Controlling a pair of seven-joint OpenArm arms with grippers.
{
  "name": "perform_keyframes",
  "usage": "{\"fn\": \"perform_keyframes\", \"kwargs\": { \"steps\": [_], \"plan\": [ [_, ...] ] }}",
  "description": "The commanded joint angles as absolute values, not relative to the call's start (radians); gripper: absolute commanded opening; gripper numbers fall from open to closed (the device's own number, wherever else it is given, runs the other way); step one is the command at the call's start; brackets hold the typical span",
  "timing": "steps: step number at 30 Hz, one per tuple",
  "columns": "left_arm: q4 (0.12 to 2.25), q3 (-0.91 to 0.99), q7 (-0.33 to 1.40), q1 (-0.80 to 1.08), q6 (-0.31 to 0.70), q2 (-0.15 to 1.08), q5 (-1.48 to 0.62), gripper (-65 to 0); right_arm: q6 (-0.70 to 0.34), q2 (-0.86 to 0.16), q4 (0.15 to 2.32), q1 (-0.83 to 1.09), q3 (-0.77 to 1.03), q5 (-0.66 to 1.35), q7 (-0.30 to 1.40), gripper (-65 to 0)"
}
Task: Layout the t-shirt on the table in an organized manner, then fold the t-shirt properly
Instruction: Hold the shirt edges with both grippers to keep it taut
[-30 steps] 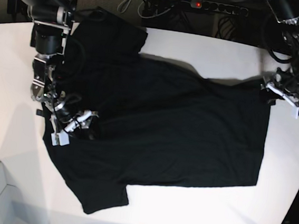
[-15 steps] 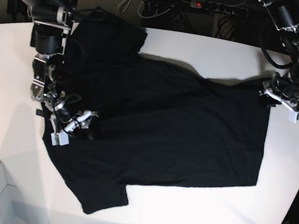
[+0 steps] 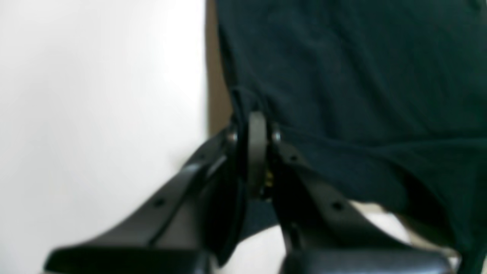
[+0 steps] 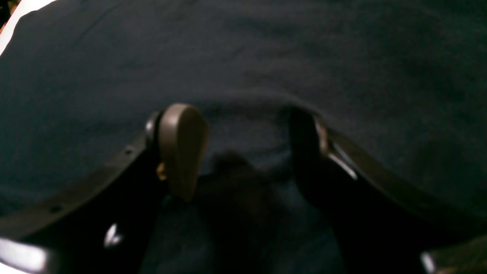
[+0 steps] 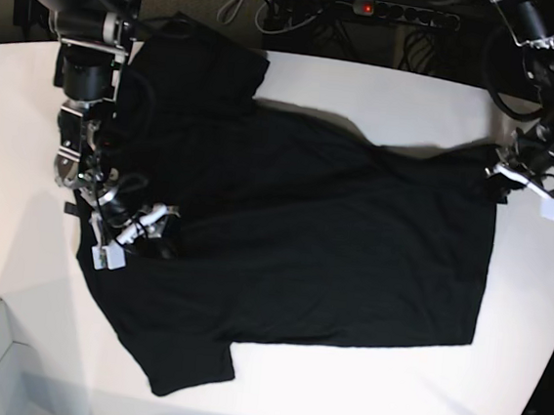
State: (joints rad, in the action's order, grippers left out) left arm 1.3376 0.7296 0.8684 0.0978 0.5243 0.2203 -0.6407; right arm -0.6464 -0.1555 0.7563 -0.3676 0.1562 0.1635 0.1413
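Looking down in the base view, we see the white worktop (image 5: 357, 392) carrying the black t-shirt (image 5: 303, 239), spread across the centre with one sleeve at lower left. Beyond the far edge lie cables and a power strip (image 5: 374, 11). At right centre, the left gripper (image 5: 517, 177) has its jaws clamped on the shirt's corner. At left centre, the right gripper (image 5: 132, 233) rests on the cloth, jaws apart.

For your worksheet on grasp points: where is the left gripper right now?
In the base view the left gripper is at the right, shut on the black cloth t-shirt's far hem corner, above the white table.
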Motion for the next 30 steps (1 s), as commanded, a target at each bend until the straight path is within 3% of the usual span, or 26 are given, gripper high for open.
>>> {"fn": "perform_keyframes", "kwargs": {
  "steps": [1,13,19,24,27,30],
  "plan": [
    [1.383,0.733,0.848,0.097,0.533,0.255,-0.69,-64.4,-0.622,-0.17,0.757,-0.375,0.159,0.142,0.183,-27.4],
    [1.484,0.733,0.848,0.145,0.533,0.263,-0.711,-62.7,-0.622,-0.166,0.757,-0.374,0.159,0.142,0.183,-27.4],
    [1.484,0.733,0.848,0.166,0.533,0.251,-0.596,-46.1,-0.622,-0.17,0.757,-0.374,0.159,0.142,0.183,-27.4],
    [1.497,0.733,0.848,0.219,0.549,0.248,-0.599,-46.0,-0.622,-0.171,0.757,-0.374,0.159,0.142,0.183,-27.4],
    [1.497,0.733,0.848,0.243,0.698,0.248,-0.599,-46.1,-0.622,-0.171,0.757,-0.374,0.159,0.142,0.183,-27.4],
    [1.503,0.733,0.848,0.26,0.698,0.255,-0.598,-48.5,-0.622,-0.168,0.757,-0.374,0.159,0.142,0.183,-27.4]
  ]
}}
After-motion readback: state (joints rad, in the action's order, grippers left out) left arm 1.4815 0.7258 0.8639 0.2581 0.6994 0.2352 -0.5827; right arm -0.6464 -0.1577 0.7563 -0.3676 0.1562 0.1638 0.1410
